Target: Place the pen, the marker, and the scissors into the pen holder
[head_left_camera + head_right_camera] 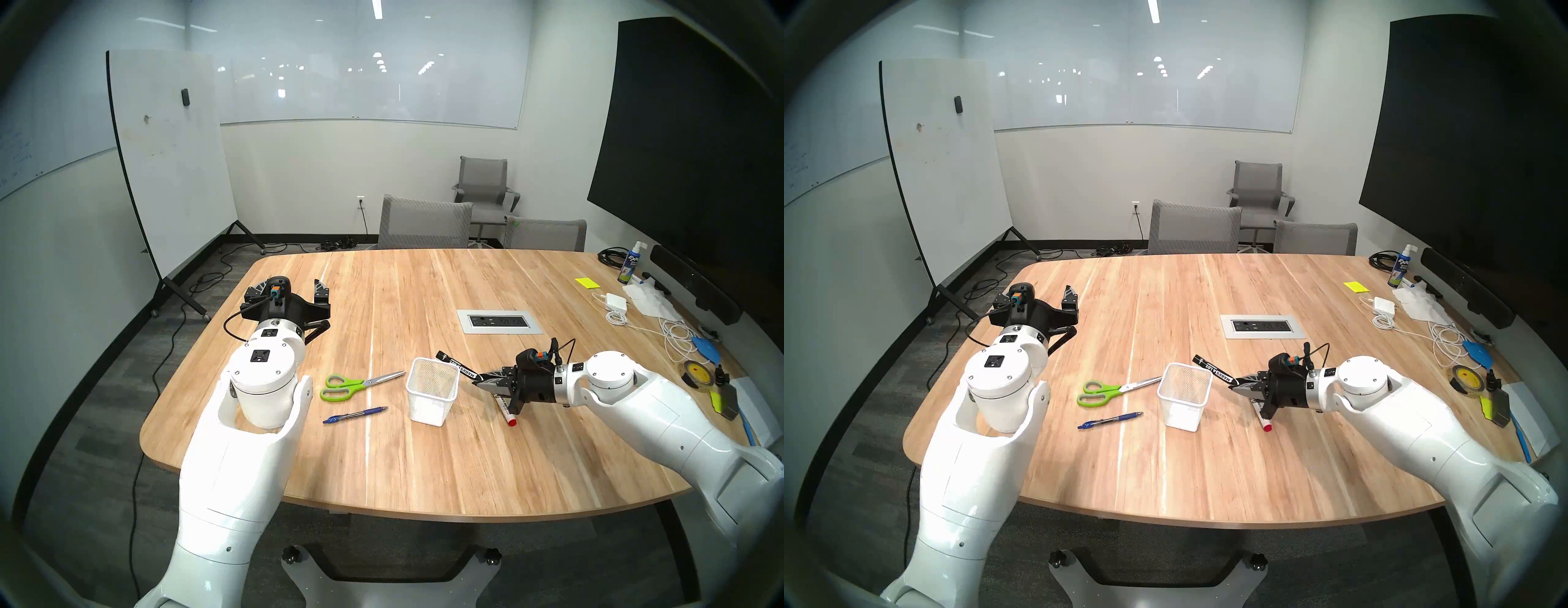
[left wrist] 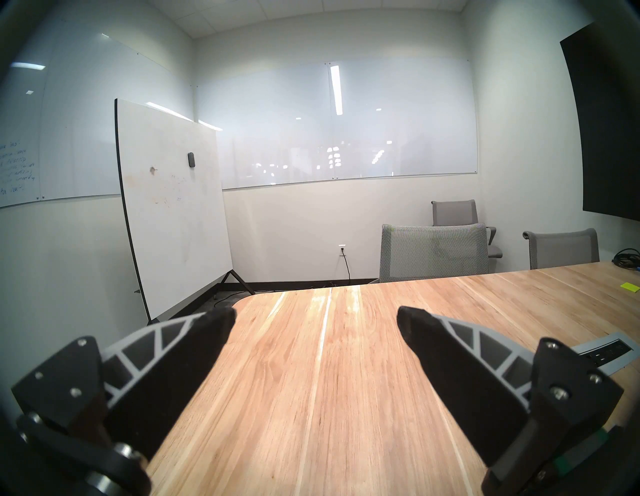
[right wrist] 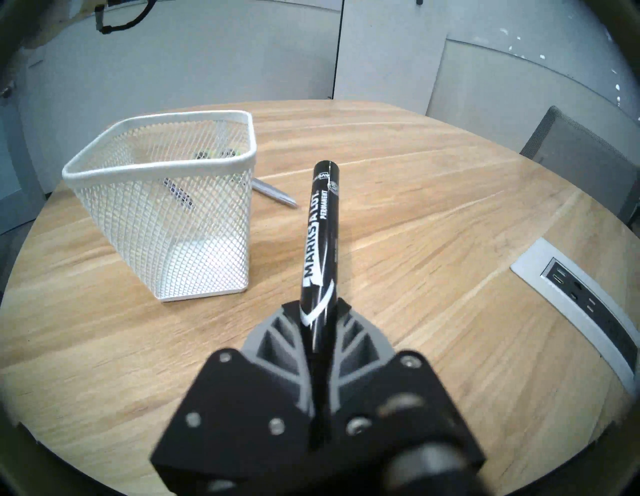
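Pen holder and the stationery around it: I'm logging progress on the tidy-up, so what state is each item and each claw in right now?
pen holder: upright on the table, empty
black marker: clamped in the right claw, lifted beside the holder
right claw: shut on the marker
left claw: open, empty
scissors: lying flat, blades closed
pen: lying flat
red-capped marker: lying flat, capped
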Available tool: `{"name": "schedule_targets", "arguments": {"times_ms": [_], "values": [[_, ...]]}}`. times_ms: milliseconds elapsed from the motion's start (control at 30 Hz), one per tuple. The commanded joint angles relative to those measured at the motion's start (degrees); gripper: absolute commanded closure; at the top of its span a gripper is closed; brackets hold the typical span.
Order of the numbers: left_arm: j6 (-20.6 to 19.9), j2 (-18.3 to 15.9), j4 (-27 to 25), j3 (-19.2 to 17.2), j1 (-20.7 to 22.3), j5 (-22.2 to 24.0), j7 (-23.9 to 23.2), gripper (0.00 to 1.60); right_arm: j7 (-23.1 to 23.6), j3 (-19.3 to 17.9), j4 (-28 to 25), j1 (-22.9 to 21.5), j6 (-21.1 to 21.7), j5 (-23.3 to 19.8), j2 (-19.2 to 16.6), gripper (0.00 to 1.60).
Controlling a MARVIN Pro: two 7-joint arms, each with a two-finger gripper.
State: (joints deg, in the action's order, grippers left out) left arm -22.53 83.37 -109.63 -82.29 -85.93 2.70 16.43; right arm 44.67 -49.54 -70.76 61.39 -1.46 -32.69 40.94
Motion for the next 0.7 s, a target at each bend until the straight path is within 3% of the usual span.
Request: {"name": "schedule_targets", "arguments": {"times_ms": [0, 367, 667], "values": [[0.08, 0.06, -1.08, -0.05, 0.41, 0.09, -0.06, 0.0, -0.01, -2.7, -1.77, 0.92, -2.55, -3.01, -1.37, 1.6], [0.09, 0.07, -1.07, -0.05, 0.41, 0.08, -0.06, 0.0, -0.55, -6.34, -5.72, 4.64, -5.01, -7.21, -4.22, 1.6], [0.1, 0.07, -1.06, -0.05, 0.42, 0.07, -0.06, 0.0, -0.96, -9.91, -11.42, 10.37, -9.2, -11.71, -8.07, 1.6]]}}
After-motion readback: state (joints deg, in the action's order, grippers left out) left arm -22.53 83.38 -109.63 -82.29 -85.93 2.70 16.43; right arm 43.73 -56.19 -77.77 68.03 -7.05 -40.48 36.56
